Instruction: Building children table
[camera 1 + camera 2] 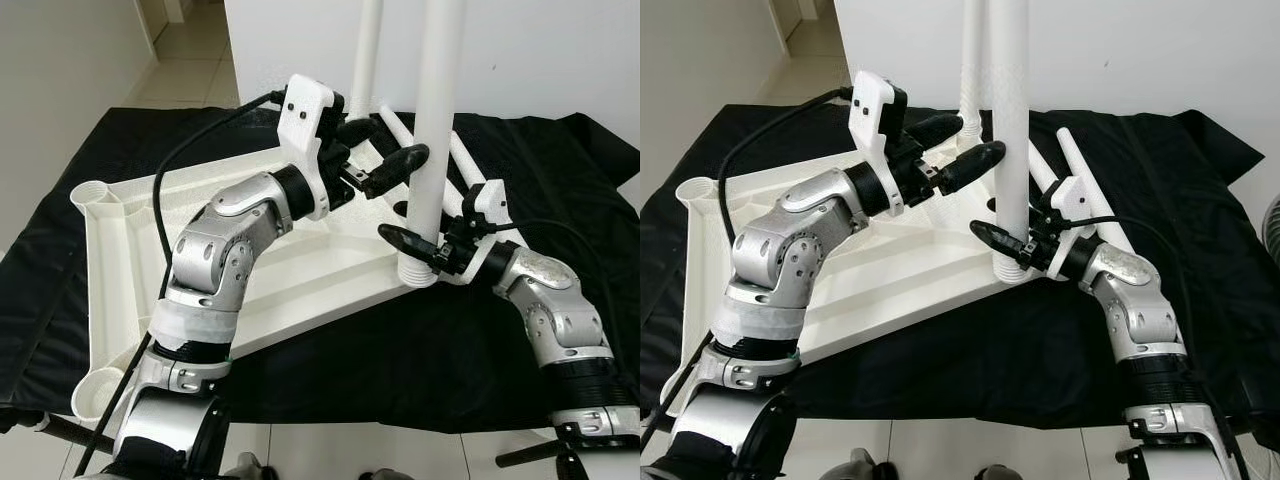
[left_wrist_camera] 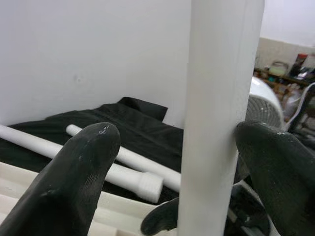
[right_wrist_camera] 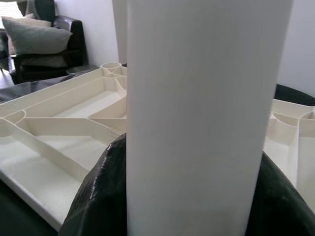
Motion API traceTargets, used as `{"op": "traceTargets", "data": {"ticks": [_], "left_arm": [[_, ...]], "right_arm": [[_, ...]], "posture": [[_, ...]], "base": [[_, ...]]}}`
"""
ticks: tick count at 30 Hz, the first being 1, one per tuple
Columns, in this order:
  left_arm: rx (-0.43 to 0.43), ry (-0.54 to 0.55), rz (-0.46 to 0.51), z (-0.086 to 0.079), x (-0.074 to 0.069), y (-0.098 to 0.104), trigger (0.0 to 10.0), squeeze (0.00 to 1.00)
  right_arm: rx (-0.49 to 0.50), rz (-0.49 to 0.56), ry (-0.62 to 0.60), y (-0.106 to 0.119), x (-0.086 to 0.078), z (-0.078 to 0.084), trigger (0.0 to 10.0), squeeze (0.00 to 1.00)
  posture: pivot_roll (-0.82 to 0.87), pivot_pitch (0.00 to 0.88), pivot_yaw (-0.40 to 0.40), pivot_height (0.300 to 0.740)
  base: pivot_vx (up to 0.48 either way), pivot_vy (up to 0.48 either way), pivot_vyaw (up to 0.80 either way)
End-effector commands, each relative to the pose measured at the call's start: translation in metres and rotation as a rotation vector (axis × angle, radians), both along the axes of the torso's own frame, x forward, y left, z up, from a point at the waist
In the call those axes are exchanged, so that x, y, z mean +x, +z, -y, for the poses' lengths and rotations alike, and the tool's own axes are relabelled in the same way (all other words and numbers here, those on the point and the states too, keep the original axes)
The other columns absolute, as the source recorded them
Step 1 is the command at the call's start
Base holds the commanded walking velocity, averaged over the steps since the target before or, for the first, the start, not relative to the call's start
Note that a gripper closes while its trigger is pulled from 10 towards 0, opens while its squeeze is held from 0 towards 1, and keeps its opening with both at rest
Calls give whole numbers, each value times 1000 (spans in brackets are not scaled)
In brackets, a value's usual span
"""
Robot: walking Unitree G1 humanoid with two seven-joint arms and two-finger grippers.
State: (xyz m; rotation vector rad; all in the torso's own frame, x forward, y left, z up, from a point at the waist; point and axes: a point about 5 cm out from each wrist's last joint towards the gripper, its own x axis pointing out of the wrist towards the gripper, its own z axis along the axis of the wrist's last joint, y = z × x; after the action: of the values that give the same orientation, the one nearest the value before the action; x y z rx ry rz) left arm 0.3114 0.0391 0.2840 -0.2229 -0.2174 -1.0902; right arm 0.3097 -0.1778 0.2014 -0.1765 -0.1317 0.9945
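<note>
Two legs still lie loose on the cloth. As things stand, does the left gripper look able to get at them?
Probably not directly. The left gripper is open just short of the upright leg, which stands between it and the loose legs lying beyond. The right gripper shut on that leg's base also crowds the way.

We are in a home: a dark sofa [image 3: 49, 29] with grey cushions [image 3: 37, 37], a standing fan [image 2: 268, 103], pale floor tiles [image 1: 190, 60], plain white walls [image 2: 93, 54].
</note>
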Motion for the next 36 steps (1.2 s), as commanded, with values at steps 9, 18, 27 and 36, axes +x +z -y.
{"op": "traceTargets", "data": {"ticks": [9, 18, 27, 36], "left_arm": [[-22, -79, -41, 0, -4, 12, 10000, 0], [58, -163, -103, 4, -11, 9, 10000, 0], [119, -157, -140, 12, -12, 1, 10000, 0], [58, -121, -153, 17, -8, 7, 10000, 0]], "right_arm": [[-42, -45, 94, -8, -7, -7, 10000, 0], [-92, -79, 117, -14, -5, -11, 10000, 0], [-103, -88, 113, -12, -4, -13, 10000, 0], [-88, -78, 115, -10, -2, -19, 10000, 0]], "posture": [[-98, 25, 34, 740], [-89, 24, 33, 740], [-90, 29, 32, 740], [-95, 28, 31, 740]], "base": [[0, 0, 0], [0, 0, 0], [0, 0, 0], [0, 0, 0]]}}
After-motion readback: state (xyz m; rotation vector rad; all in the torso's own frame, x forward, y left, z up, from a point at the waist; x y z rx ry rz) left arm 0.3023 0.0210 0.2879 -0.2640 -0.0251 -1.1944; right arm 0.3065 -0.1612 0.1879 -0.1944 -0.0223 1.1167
